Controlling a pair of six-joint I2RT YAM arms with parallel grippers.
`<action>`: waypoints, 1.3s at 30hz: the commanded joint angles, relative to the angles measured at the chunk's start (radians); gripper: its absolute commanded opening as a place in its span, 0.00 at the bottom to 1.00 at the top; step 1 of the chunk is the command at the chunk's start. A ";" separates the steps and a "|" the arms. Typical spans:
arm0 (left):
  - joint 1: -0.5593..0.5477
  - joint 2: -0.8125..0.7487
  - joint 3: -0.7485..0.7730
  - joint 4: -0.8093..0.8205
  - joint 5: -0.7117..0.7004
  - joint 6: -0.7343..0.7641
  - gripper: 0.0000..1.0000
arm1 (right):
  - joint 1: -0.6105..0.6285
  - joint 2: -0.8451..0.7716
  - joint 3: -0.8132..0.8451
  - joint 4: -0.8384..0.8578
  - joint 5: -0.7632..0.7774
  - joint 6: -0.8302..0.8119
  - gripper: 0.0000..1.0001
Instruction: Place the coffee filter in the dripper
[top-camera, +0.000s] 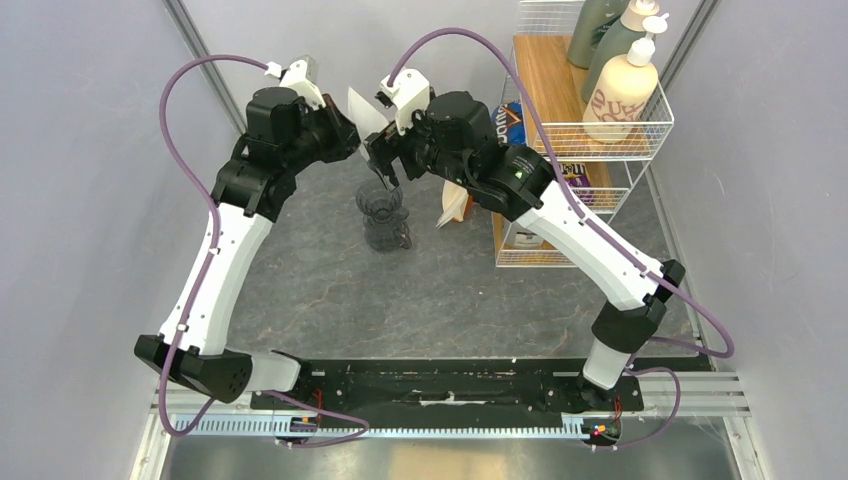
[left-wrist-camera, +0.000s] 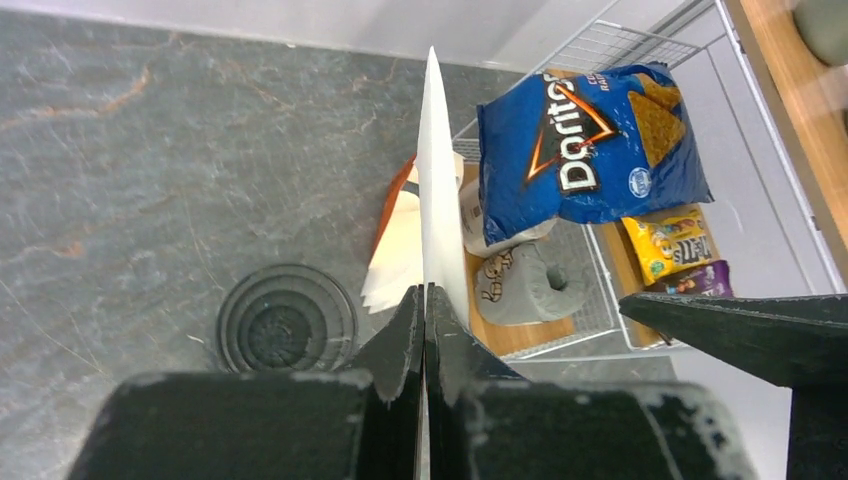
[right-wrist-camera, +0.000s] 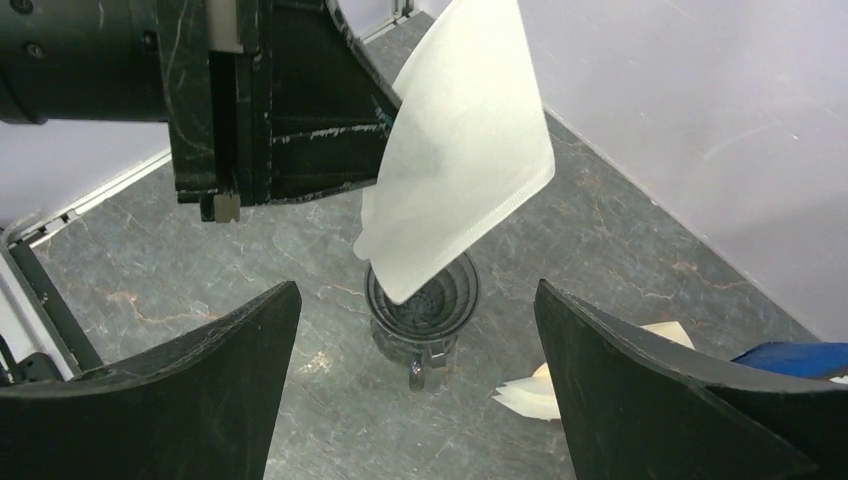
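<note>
The left gripper (left-wrist-camera: 425, 300) is clamped tight, its two fingers pressed together with no gap, and between them it pinches the coffee filter (left-wrist-camera: 436, 170). From the left wrist the paper shows edge-on, as a thin white blade rising straight up the middle of the frame. From the right wrist the same filter (right-wrist-camera: 460, 150) shows its broad face, a pale fan slanting from upper right down to centre, gripped along its left edge by the left gripper (right-wrist-camera: 270, 100). In the top view the filter (top-camera: 365, 108) sits in the upper centre, held off the table (top-camera: 300, 290).

The right gripper (right-wrist-camera: 415, 290) stands wide open with nothing in it (its dark fingers (right-wrist-camera: 150, 400) fill both lower corners of its own camera's frame). Seen from above, this gripper (top-camera: 385, 165) hangs just right of the left gripper (top-camera: 355, 130) and just up-frame of the dripper (top-camera: 381, 203).

The dripper (right-wrist-camera: 425, 300) stands upright with its mouth up, at the centre of the right wrist view. The filter's lower point overlaps its rim there, though I cannot tell whether they touch. In the left wrist view the dripper (left-wrist-camera: 287, 330) lies at lower left, clear of the paper.

Further out, a packet of filters (left-wrist-camera: 395, 250) lies flat beside a wire rack (top-camera: 600, 130) that holds a Doritos bag (left-wrist-camera: 590, 140).
</note>
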 joint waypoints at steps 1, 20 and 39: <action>0.005 -0.051 0.002 -0.026 0.083 -0.137 0.02 | 0.002 -0.032 0.031 0.080 0.004 0.017 0.94; 0.005 -0.020 0.002 -0.041 0.148 -0.269 0.02 | 0.004 0.037 0.073 0.045 0.112 -0.057 0.86; 0.005 -0.010 -0.004 -0.043 0.150 -0.295 0.02 | 0.006 0.083 0.134 -0.030 0.103 -0.056 0.84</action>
